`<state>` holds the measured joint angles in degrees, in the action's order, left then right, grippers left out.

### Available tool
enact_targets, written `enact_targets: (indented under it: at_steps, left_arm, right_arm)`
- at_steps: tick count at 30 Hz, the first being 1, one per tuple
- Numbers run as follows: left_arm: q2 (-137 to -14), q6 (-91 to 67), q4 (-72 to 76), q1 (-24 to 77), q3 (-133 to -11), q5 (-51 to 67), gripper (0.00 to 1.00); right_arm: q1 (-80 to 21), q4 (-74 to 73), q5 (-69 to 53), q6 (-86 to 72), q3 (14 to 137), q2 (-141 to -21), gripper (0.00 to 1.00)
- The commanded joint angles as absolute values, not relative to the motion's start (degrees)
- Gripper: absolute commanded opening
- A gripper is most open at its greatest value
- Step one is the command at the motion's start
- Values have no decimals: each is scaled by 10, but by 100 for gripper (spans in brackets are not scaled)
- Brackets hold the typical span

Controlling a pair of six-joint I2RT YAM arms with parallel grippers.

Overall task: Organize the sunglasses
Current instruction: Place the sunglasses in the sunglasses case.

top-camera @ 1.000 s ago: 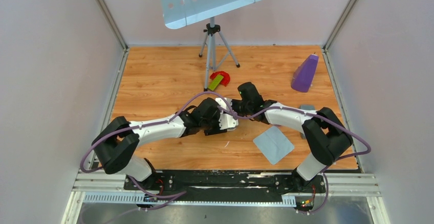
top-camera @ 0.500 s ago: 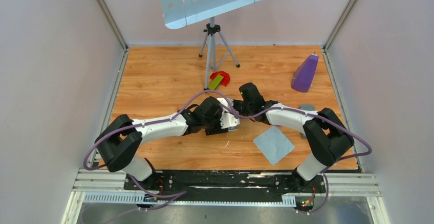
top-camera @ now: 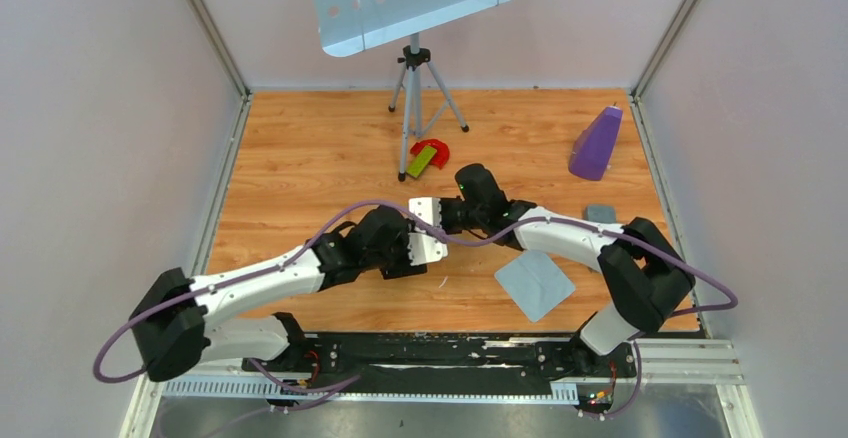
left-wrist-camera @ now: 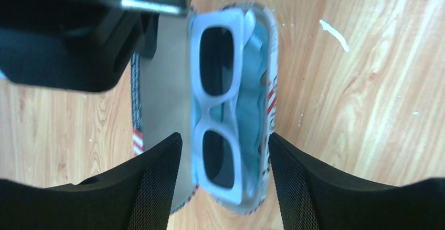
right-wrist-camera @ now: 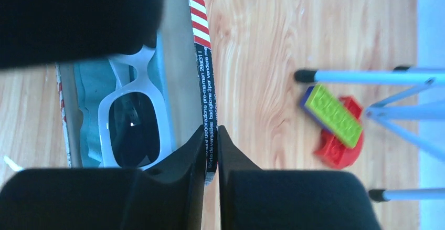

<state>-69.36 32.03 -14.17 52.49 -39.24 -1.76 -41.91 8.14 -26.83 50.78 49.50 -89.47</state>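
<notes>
White-framed, dark-lensed sunglasses (left-wrist-camera: 218,109) lie in the open case (left-wrist-camera: 157,98), long axis 3 to 9; left gripper (left-wrist-camera: 224,138) gapes, right gripper (right-wrist-camera: 211,135) pinches case rim

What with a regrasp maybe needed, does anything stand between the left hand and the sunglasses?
Nothing visible does. The white-framed, dark-lensed sunglasses lie uncovered in the open grey case, right below the open left hand. The right hand pinches the case's striped edge, off to one side.
</notes>
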Motion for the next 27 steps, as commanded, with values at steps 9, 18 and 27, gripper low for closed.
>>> enact_targets:
  at_steps: [9, 18, 27]
  left_arm:
    - [-513, 207, -130, 520, -358, -17, 68]
    - [-504, 210, 14, 524, -285, -55, 64]
    - [-467, 188, -24, 509, -293, -152, 68]
  right_arm:
    - [-418, 53, -261, 518, 495, -908, 0]
    - [-416, 20, -300, 500, 507, -916, 0]
    - [-416, 55, -274, 505, 495, -926, 0]
